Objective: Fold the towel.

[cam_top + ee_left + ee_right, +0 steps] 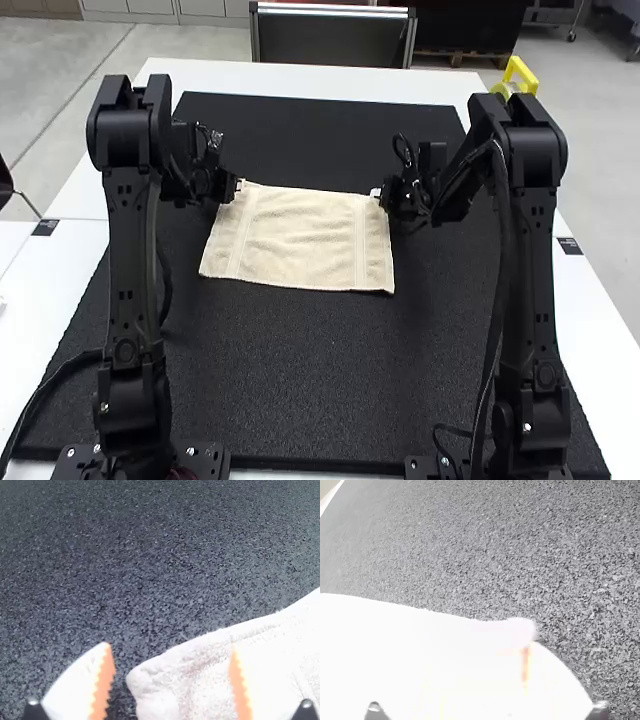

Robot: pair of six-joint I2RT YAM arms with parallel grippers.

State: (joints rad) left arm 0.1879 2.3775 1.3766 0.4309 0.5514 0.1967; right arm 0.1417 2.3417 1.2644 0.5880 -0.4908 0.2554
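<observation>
Towel [305, 240], just one, spread; left gripper [238, 186], jaws apart; right gripper [377, 193], jaws apart.

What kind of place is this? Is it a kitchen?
It looks more like a robot workshop or lab, though I can't be sure. A left arm and a right arm stand at a black mat with a towel spread on it.

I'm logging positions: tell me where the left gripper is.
In the high view, the left gripper is at the far left corner of the beige towel.
</observation>
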